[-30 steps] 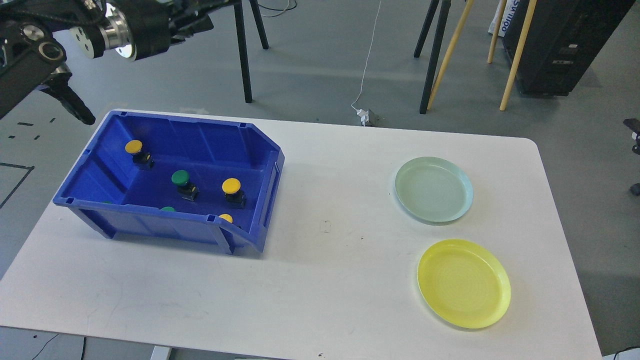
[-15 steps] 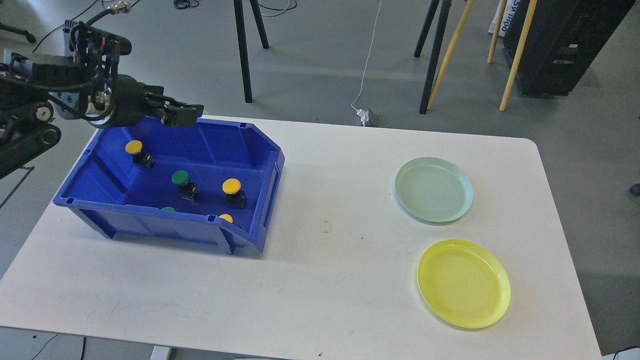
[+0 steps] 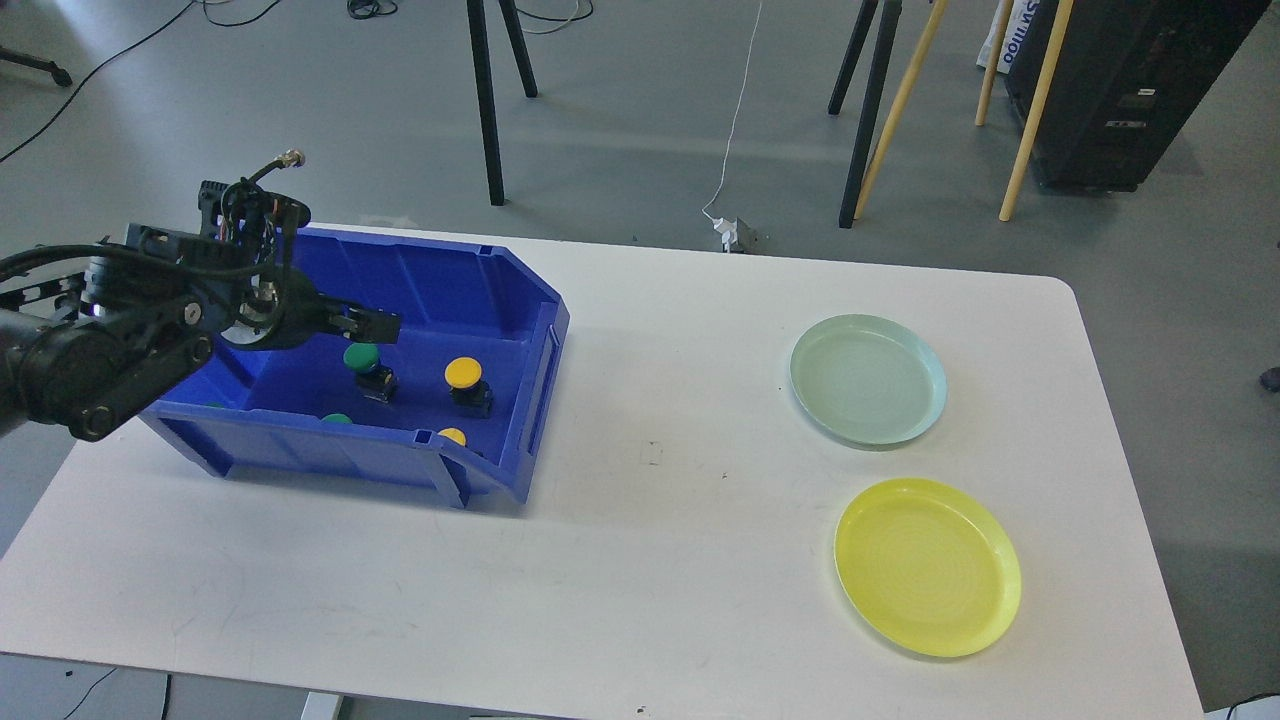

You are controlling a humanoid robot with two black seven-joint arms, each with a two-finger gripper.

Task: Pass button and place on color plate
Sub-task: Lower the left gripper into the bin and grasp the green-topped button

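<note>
The green button (image 3: 362, 358) stands in the blue bin (image 3: 500, 290), just below and close to the tip of the left hand (image 3: 375, 325). I cannot tell whether that hand is open or closed. A yellow button (image 3: 463, 374) stands just right; the green plate (image 3: 867, 378) and yellow plate (image 3: 927, 566) lie well apart on the worktop (image 3: 650, 560).

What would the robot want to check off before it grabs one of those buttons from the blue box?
1. Left hand is over the blue box: ok.
2. A button lies close to it, the green button just below the fingertips: ok.
3. Hand open wide enough to grip: cannot tell.
4. Green plate is free to receive it: ok.
5. Yellow plate is free too: ok.
6. Right hand ready for the pass: not ok, out of view.
</note>
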